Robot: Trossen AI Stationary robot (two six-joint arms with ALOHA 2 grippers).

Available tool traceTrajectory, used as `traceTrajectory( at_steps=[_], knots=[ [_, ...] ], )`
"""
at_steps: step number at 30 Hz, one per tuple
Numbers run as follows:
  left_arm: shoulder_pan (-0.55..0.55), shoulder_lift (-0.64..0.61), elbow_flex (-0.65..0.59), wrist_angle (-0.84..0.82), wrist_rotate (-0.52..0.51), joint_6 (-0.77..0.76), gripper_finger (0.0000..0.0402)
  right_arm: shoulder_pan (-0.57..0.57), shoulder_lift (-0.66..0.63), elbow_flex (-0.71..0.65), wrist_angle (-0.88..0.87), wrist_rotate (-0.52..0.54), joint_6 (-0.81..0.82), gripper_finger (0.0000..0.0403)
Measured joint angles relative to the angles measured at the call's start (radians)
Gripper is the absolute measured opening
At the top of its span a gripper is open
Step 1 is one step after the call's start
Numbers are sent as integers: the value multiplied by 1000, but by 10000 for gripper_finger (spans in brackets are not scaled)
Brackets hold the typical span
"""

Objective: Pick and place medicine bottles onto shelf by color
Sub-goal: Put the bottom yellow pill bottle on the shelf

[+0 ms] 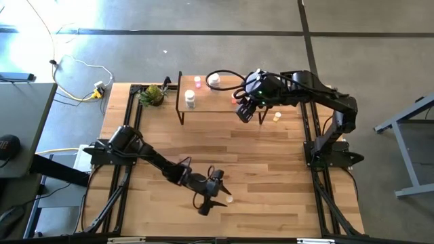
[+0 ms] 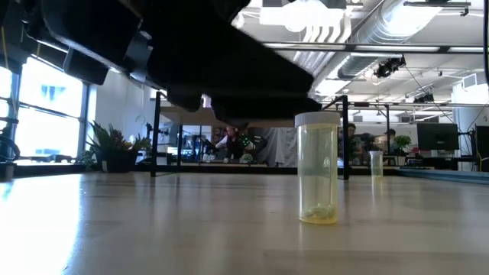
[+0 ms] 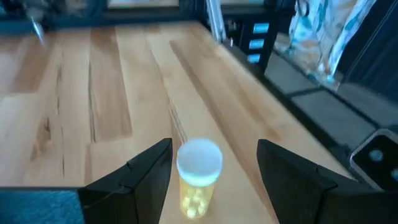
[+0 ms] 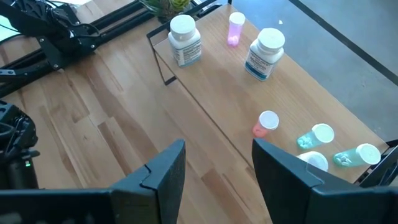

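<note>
The left tool (image 1: 215, 195) hangs low near the table's (image 1: 271, 163) front edge, roughly midway along it. Its two fingers (image 3: 149, 171) stand spread, one on each side of a yellow bottle (image 3: 198, 177) with a white cap. The bottle stands upright on the table between them, and neither finger touches it. In the low view the same yellow bottle (image 2: 317, 168) stands alone on the wood under the dark bulk of the arm, with small pills at its bottom.

The right tool (image 1: 245, 110) is held above the shelf (image 1: 203, 103), which stands along the table's back edge. Its fingers (image 4: 165, 168) are spread too, with nothing between them. On the shelf, seen from the right wrist, two larger white bottles (image 4: 185, 40) stand upright toward the end beside the leafy plant (image 1: 153, 95), with a pink bottle (image 4: 236, 28) behind them. Farther along the shelf stand an orange-pink bottle (image 4: 266, 124) and two green bottles (image 4: 316, 135) close together, with one more white cap just beside them, partly hidden by a finger. Another small yellowish bottle (image 1: 277, 116) stands on the table just off the shelf's right end.

People show in the room beyond the table.
</note>
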Motion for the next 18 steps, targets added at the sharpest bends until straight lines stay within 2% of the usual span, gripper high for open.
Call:
traceTrajectory(
  at_steps=[5,18],
  knots=[
    [0,2,28,-87,-15,0,223,0,0,0,-6,0,0,177],
    [6,2,29,-84,-33,35,223,0,0,0,-6,0,16,177]
  ],
)
